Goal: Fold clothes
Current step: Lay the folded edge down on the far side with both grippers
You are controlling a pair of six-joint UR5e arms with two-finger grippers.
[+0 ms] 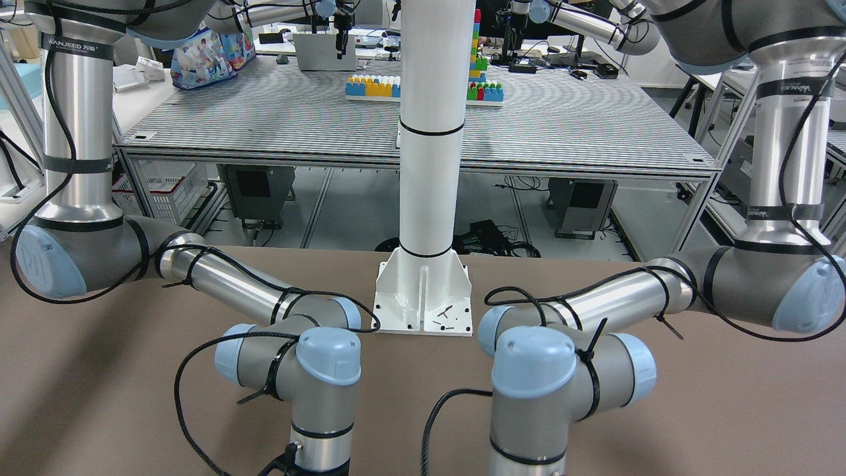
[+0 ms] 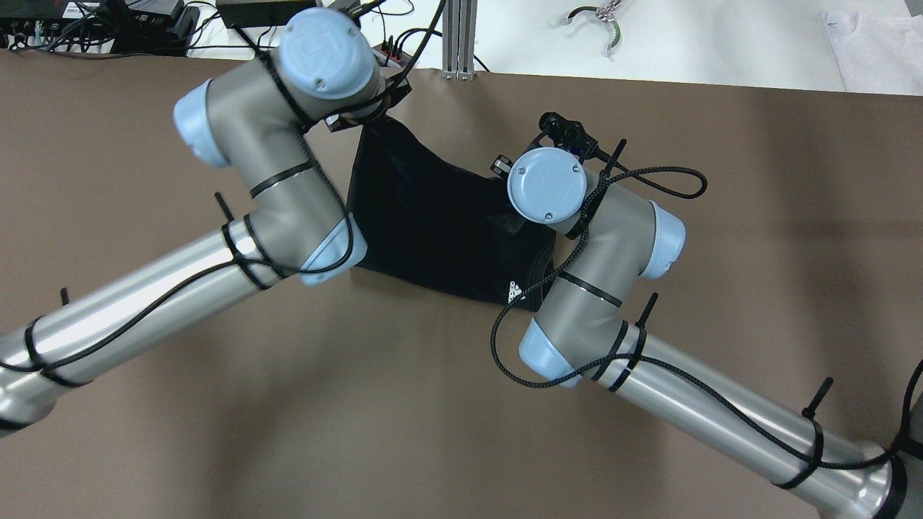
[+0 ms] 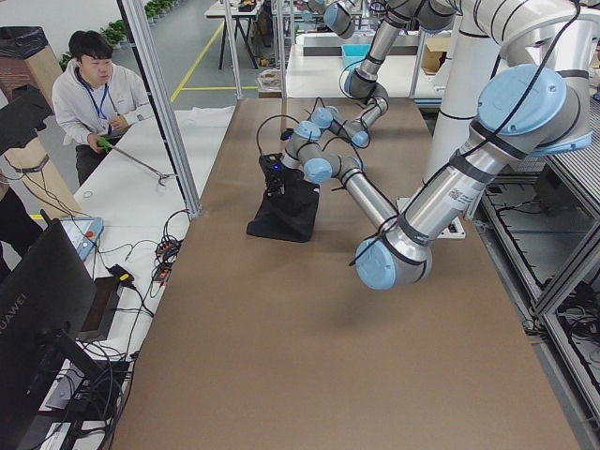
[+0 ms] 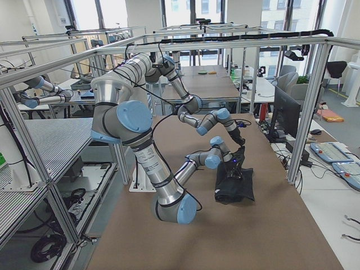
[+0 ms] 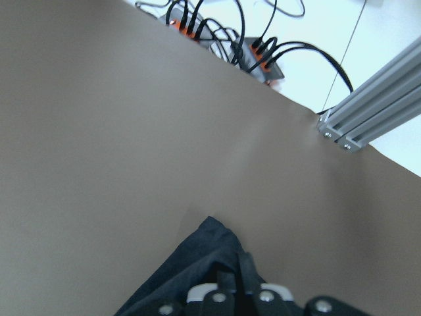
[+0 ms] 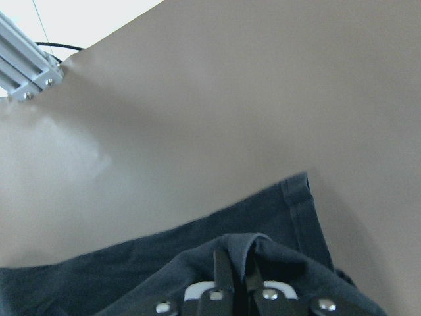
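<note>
Currently the black garment (image 2: 433, 223) sits toward the far edge of the table (image 2: 360, 404), near the aluminium post (image 2: 458, 36). You will see it raised at two points, with its lower part bunched on the brown surface.

Left gripper (image 5: 233, 288): fingers pinched together on a peaked fold of the cloth.

Right gripper (image 6: 238, 280): fingers clamped on another fold. A hemmed edge lies flat on the table just beyond it.

From overhead you cannot see either set of fingertips, since the wrists cover them. A small white logo (image 2: 513, 292) shows on the garment's near edge, beside the right arm. A person (image 3: 94, 89) is at the white side bench, well apart.
</note>
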